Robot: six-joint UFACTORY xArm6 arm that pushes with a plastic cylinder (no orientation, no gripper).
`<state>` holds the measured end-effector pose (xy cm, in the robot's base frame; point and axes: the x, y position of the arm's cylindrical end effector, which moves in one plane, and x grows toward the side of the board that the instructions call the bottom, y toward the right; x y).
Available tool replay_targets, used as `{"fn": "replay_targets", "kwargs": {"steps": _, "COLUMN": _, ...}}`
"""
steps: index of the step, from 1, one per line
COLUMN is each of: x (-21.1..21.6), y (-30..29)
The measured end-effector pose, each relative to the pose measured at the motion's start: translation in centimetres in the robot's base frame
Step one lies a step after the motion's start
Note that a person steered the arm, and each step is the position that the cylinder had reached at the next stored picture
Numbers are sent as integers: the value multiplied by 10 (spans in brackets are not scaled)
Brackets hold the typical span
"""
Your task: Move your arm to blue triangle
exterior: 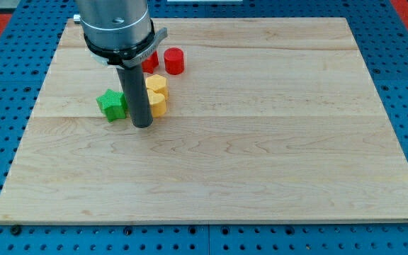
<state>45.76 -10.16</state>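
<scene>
1. I cannot see a blue triangle anywhere; it may be hidden behind the arm, but I cannot tell.
2. My tip (142, 125) rests on the wooden board (261, 142). It has no hand to open or close, and it holds nothing.
3. Just to its right in the view is a yellow block (157, 95), touching or almost touching the rod.
4. A green star block (111, 104) sits just to the tip's left.
5. A red round block (174, 61) is nearer the view's top, and another red block (149, 61) peeks out beside the arm.
</scene>
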Motion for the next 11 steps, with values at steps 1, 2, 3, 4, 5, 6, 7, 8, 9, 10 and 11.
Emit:
{"fn": "replay_targets", "kwargs": {"steps": 1, "x": 0, "y": 0}}
{"fn": "replay_targets", "kwargs": {"steps": 2, "x": 3, "y": 3}}
{"fn": "replay_targets", "kwargs": {"steps": 3, "x": 45, "y": 8}}
{"fn": "replay_targets", "kwargs": {"steps": 4, "x": 27, "y": -36}}
{"fn": "replay_targets", "kwargs": {"steps": 5, "x": 6, "y": -109}}
{"fn": "replay_targets", "kwargs": {"steps": 6, "x": 1, "y": -148}}
{"fn": "replay_targets", "kwargs": {"steps": 7, "x": -19, "y": -181}}
{"fn": "replay_targets", "kwargs": {"steps": 8, "x": -72, "y": -203}}
{"fn": "replay_targets", "kwargs": {"steps": 9, "x": -98, "y": -203}}
{"fn": "replay_targets", "kwargs": {"steps": 10, "x": -123, "y": -203}}
{"fn": "replay_targets", "kwargs": {"steps": 11, "x": -147, "y": -203}}
